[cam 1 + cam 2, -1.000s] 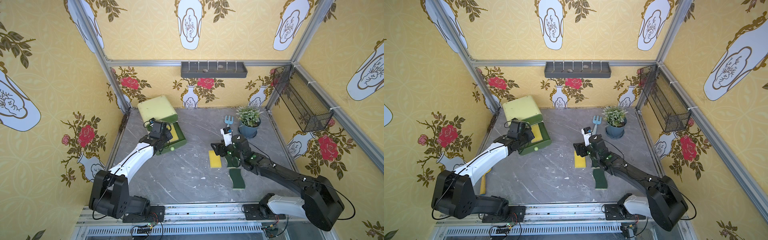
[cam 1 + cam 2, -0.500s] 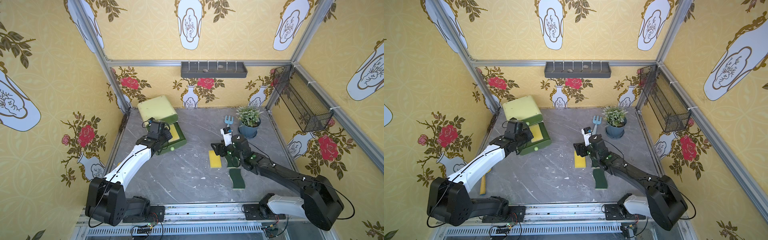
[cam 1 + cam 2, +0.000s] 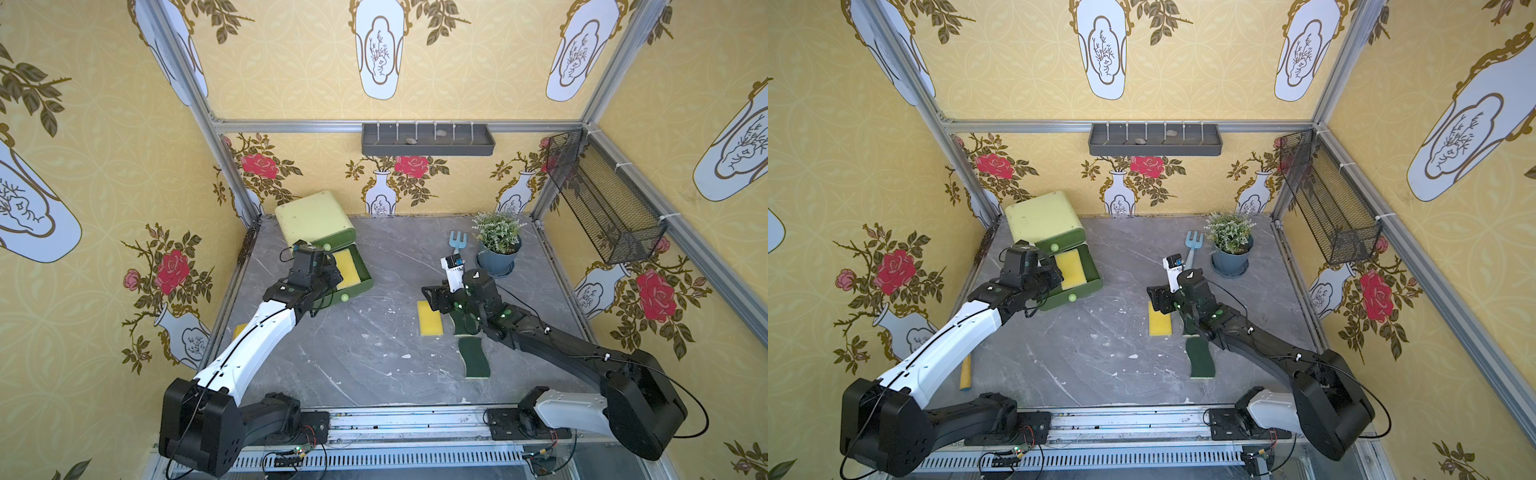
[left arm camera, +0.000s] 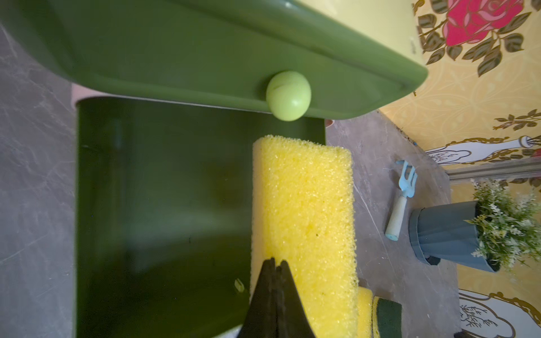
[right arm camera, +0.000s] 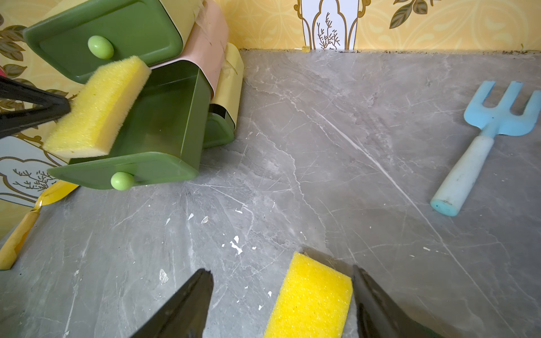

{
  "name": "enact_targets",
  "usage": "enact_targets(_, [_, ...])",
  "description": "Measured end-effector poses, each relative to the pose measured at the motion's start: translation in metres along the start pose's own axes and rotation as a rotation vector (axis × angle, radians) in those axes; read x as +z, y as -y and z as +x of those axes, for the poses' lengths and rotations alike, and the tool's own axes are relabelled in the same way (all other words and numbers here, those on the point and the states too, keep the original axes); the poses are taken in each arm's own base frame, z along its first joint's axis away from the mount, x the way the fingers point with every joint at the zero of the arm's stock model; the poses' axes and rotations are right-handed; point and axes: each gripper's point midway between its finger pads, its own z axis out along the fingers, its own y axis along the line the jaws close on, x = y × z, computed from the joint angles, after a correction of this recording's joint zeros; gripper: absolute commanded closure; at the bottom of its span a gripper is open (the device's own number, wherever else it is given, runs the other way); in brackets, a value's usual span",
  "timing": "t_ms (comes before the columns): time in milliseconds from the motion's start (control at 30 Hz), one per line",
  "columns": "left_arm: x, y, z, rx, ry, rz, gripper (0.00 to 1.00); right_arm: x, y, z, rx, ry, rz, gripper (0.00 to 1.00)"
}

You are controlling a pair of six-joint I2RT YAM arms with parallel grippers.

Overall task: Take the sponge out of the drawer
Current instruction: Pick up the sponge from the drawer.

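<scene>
**Left wrist view: sponge (image 4: 304,216) tipped up at the edge of the drawer (image 4: 161,204)**

Closest to the robot's base, a dark green sponge (image 3: 476,359) lies flat on the grey table (image 3: 353,353). Just past it lies a loose yellow sponge (image 3: 430,318). The right gripper (image 5: 281,270) hangs well above that one. Its fingers are spread wide, and they do not squeeze it. It holds nothing.

Farther back, on the left side, the bottom drawer of the little green chest (image 3: 311,214) is pulled out. The sponge leans over the drawer's side wall. Its far end is up near the round knob (image 4: 288,95) of the shut drawer above. The left gripper (image 4: 275,264) has its fingers squeezed tight together right at the near end of the sponge. It looks like they pinch a thin bit of it, but the pinch itself is hard to see.

So the job seems to be at the lifting-out step. Next, the left arm needs to go up and away from the chest slowly. It must keep the sponge clear of the knob and the wall, then set it on a bare bit of table.

At the very back are a blue garden fork (image 3: 457,241) and a potted plant (image 3: 496,259).
</scene>
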Motion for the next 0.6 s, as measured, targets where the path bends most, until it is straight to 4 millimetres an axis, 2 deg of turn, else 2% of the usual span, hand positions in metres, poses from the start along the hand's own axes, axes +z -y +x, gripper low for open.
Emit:
enact_targets(233, [-0.021,0.016,0.009,0.042,0.008,0.040,1.00,0.000,0.002,0.000,0.003,0.000,0.005,0.22])
enact_targets(400, [-0.035,0.038,0.031,0.110,-0.011,0.084,1.00,0.001,0.007,0.002,0.011,-0.003,0.020,0.20])
enact_targets(500, [-0.042,0.049,0.044,0.125,-0.023,0.107,1.00,0.001,0.015,0.003,0.031,0.001,0.048,0.13])
enact_targets(600, [-0.046,0.056,0.062,0.137,-0.042,0.120,1.00,0.001,0.023,0.004,0.043,0.003,0.074,0.11])
